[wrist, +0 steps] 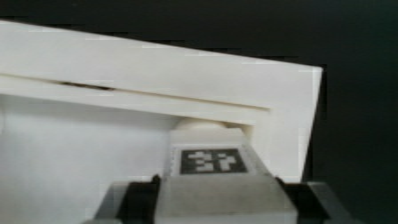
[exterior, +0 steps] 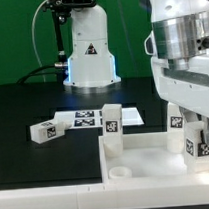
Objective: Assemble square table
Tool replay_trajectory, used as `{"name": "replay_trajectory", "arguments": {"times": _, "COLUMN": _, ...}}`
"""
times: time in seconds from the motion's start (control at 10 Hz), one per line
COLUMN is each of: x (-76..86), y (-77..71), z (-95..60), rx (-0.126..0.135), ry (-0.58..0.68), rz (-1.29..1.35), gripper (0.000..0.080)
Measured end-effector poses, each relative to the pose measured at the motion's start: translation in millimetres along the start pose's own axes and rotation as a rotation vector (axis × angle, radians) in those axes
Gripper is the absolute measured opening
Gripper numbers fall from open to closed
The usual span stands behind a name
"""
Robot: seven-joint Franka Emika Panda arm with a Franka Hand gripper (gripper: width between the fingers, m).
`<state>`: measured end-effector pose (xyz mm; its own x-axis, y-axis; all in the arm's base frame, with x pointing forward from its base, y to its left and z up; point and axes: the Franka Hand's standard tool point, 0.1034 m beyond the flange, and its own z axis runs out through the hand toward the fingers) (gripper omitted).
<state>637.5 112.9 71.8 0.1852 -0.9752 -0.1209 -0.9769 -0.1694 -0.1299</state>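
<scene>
The white square tabletop [exterior: 146,158] lies at the front of the black table, rim up, with a round socket [exterior: 119,174] showing near its front corner. One white tagged leg [exterior: 112,128] stands upright at its far corner on the exterior view's left. Another leg [exterior: 177,122] stands toward the right. My gripper [exterior: 201,147] is at the right edge, low over the tabletop and shut on a third leg [wrist: 214,152]. In the wrist view that leg's tag faces the camera between the dark fingers [wrist: 128,203], its far end against the tabletop's [wrist: 107,120] raised rim.
A loose white leg [exterior: 44,131] lies on its side on the black table at the exterior view's left. The marker board [exterior: 85,118] lies flat behind the tabletop. The robot's base [exterior: 87,53] stands at the back middle.
</scene>
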Motion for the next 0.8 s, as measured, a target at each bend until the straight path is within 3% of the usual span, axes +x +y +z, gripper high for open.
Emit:
{"name": "replay_trajectory", "arguments": {"times": 0.1, "x": 0.8, "y": 0.4, "z": -0.2, "rx": -0.001, "ry": 0.003, "rz": -0.090, "gripper": 0.0290}}
{"name": "replay_trajectory", "arguments": {"times": 0.2, "x": 0.8, "y": 0.4, "z": -0.2, "rx": -0.001, "ry": 0.003, "rz": -0.090, "gripper": 0.0397}}
{"name": "replay_trajectory", "arguments": {"times": 0.3, "x": 0.8, "y": 0.4, "z": -0.2, "rx": -0.001, "ry": 0.003, "rz": -0.090, "gripper": 0.0397}}
{"name": "replay_trajectory", "arguments": {"times": 0.4, "x": 0.8, "y": 0.4, "z": -0.2, "rx": -0.001, "ry": 0.003, "rz": -0.090, "gripper": 0.0578}}
{"name": "replay_trajectory", "arguments": {"times": 0.8, "x": 0.8, "y": 0.4, "z": -0.2, "rx": -0.001, "ry": 0.003, "rz": -0.090, "gripper": 0.0647}}
